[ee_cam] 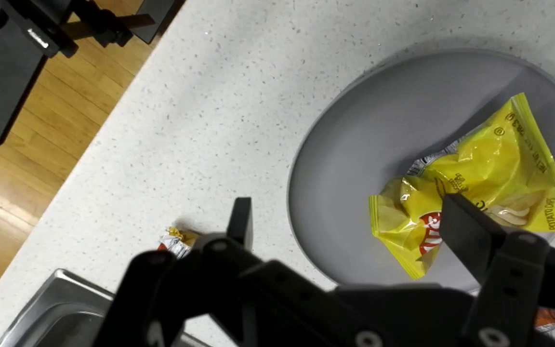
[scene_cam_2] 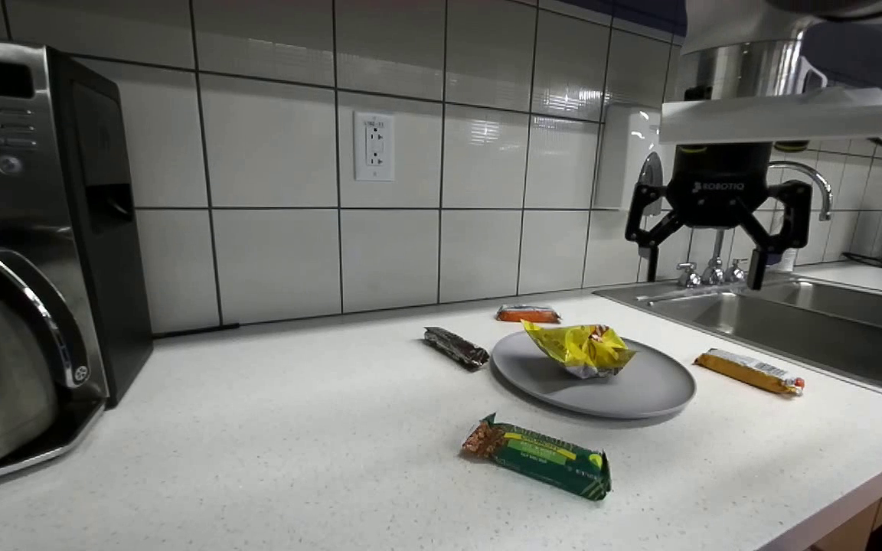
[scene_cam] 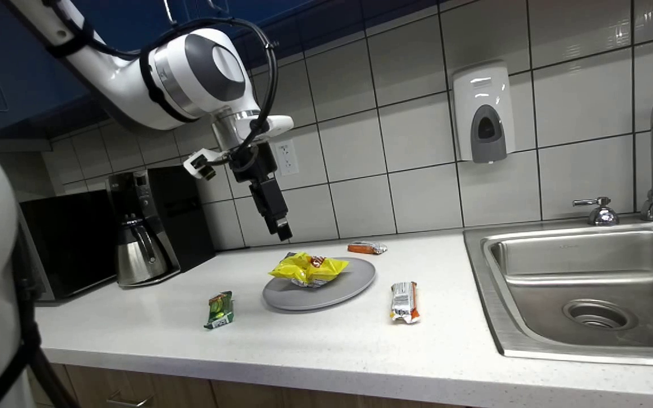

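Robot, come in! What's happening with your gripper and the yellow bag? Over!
Gripper open, nothing held. Yellow chip bag on gray plate, ungripped. Four wrapped bars around plate, none over the bag.

room above yellow bag [scene_cam: 308, 268], wall [scene_cam: 355, 147] behind

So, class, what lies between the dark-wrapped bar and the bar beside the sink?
The gray plate, with the yellow bag on it; an exterior view shows this.

Countertop [scene_cam_2: 257, 428], in an exterior view: speckled, bears gray plate [scene_cam_2: 632, 391]
Before plate: green granola bar [scene_cam_2: 540, 459]
Left: dark-wrapped bar [scene_cam_2: 456, 348]
Behind: orange-wrapped bar [scene_cam_2: 528, 314]
Right: yellow-wrapped bar [scene_cam_2: 749, 373]
Far left: coffee maker [scene_cam_2: 81, 191]
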You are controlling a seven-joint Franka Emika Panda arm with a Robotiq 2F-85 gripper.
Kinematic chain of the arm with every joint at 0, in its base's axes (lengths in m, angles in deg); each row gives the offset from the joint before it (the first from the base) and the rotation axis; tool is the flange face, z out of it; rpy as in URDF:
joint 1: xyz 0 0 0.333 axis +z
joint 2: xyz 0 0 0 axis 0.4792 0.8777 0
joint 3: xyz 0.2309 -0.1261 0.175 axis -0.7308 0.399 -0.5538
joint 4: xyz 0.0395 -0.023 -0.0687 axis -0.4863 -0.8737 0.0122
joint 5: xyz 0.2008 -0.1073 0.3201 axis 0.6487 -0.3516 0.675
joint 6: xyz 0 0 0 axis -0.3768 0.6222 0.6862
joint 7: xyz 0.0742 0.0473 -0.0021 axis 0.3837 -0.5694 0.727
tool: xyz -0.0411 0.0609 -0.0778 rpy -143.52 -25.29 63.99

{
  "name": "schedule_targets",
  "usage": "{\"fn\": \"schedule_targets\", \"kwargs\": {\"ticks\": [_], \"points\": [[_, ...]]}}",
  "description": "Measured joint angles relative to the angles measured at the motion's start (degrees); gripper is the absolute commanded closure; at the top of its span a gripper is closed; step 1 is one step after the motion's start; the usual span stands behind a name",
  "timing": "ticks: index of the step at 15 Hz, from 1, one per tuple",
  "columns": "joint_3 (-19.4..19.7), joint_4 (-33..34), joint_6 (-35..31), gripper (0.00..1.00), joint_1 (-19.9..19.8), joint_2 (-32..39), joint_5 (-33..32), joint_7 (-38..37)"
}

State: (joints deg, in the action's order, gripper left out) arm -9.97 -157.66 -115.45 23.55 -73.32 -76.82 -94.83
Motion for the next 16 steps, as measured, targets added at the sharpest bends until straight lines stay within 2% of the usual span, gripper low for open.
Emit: {"fn": "schedule_targets", "kwargs": {"ticks": [7,11,16], "points": [[1.4,4.9,-5.6,0.00,-0.1,9.9,-4.0,-7.3],[2.8,9.2,-6.1,0.00,0.5,14.7,-4.3,-9.1],[4.6,14.7,-6.1,0.00,3.1,20.8,-4.3,-12.4]]}}
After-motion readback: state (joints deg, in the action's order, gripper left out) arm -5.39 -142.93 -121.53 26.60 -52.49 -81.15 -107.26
